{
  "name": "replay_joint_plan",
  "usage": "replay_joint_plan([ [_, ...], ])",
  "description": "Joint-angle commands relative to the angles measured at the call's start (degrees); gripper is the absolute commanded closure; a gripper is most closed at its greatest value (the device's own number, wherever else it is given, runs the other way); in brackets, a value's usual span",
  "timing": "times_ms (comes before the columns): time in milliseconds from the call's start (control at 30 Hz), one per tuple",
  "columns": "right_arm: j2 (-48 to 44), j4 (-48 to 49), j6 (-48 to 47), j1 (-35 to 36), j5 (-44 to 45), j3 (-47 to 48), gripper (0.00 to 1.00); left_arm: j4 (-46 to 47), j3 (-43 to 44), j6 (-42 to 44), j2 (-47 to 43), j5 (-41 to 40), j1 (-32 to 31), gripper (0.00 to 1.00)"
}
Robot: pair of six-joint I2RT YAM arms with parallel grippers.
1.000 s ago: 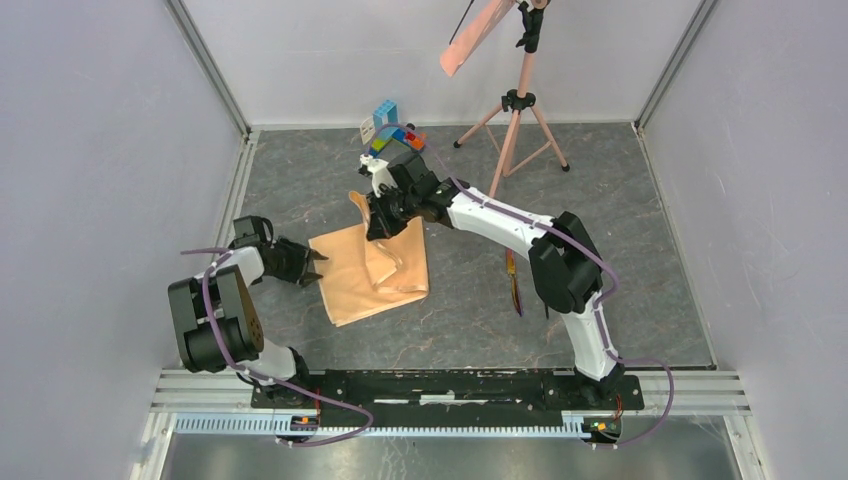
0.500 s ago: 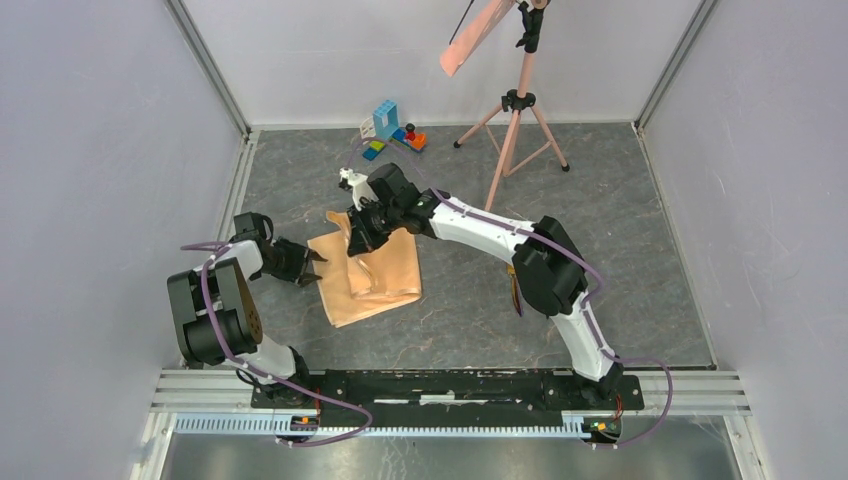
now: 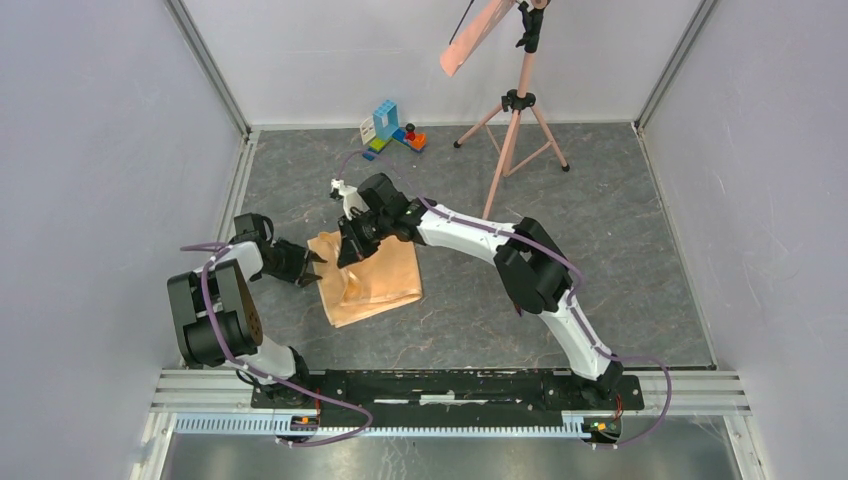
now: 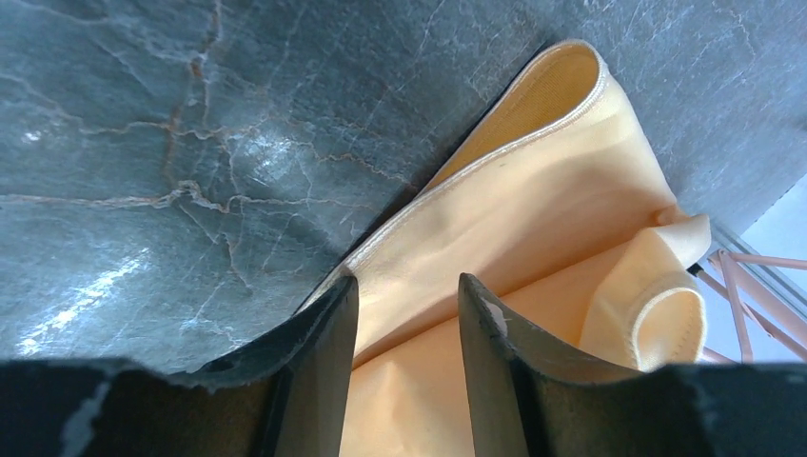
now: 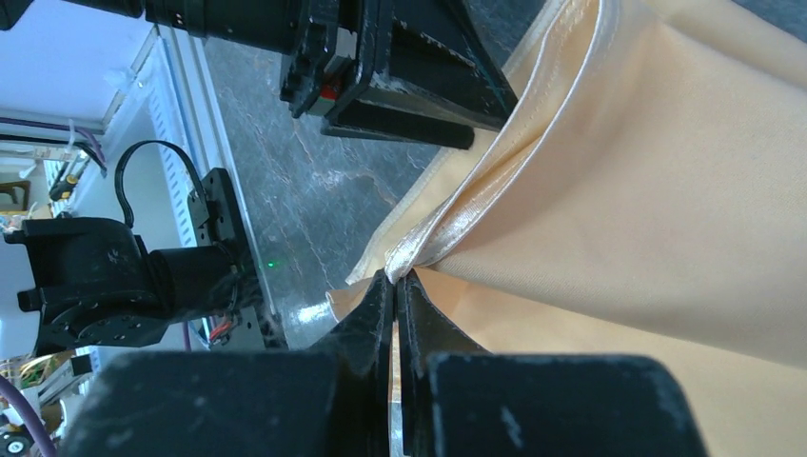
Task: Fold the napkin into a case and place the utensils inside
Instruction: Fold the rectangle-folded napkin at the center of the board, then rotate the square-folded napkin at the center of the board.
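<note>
Top external: napkin [image 3: 375,285] — peach-tan, rumpled, partly folded.
Right gripper [image 5: 395,278]: clenched on napkin hem.
Left gripper [image 4: 407,286]: unclenched — jaws apart.

A fixed overhead camera looks down on the whole table [image 3: 620,230]. Both wrist cameras sit close, sharing the napkin [image 3: 380,290].

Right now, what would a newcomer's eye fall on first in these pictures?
The peach napkin lies rumpled left of centre on the grey table, one edge pinched in the shut right pincer. The left pincer stands open at its left edge, and a pink tripod rises at the back.
</note>
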Motion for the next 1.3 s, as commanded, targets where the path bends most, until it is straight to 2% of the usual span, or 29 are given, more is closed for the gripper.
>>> replay_joint_plan([
  [0,2.43,4.00,2.37,1.33,-3.28,4.22,1.00,0.04,-1.93,3.92,-0.05,-5.88,0.15,0.49],
  [400,6.81,6.36,4.43,1.55,-3.65,7.10,1.00,0.14,-2.83,3.63,-1.04,-6.45,0.17,0.55],
  [467,7.41,8.07,4.91,1.51,-3.74,6.86,1.00,0.28,-2.81,3.71,-1.78,-6.13,0.23,0.67],
  [500,7.65,9.05,5.36,1.50,-3.74,6.67,0.99,-0.20,-2.52,3.73,-2.16,-6.23,0.15,0.69],
  [633,8.41,11.00,7.66,1.24,-6.42,6.30,0.70,-4.75,-0.49,5.06,-4.79,-6.96,0.56,0.66],
  [767,0.46,4.95,2.17,0.38,-2.74,3.01,0.41,-10.79,0.71,7.91,-12.50,-8.63,2.76,0.57],
  [833,-4.56,0.60,-2.45,-0.25,0.32,0.15,0.31,-14.13,1.43,9.61,-17.52,-10.59,4.22,0.51],
  [900,-9.17,-1.25,-4.94,-0.75,2.13,-4.23,0.26,-16.84,2.26,10.36,-22.32,-12.89,4.81,0.44],
  [1000,-14.84,-0.73,-6.59,-0.95,4.59,-13.60,0.25,-18.22,3.37,10.61,-29.11,-14.92,4.81,0.42],
  [1100,-17.42,1.98,-5.64,-0.96,7.54,-21.75,0.32,-15.07,4.14,13.76,-33.32,-12.24,4.08,0.40],
  [1167,-18.21,5.09,-4.21,-0.89,8.26,-25.90,0.41,-10.81,4.69,16.24,-32.44,-6.35,1.90,0.35],
  [1267,-18.26,7.77,-3.63,-0.38,10.12,-29.15,0.52,-9.52,8.09,18.43,-27.61,-3.50,-4.32,0.32],
])
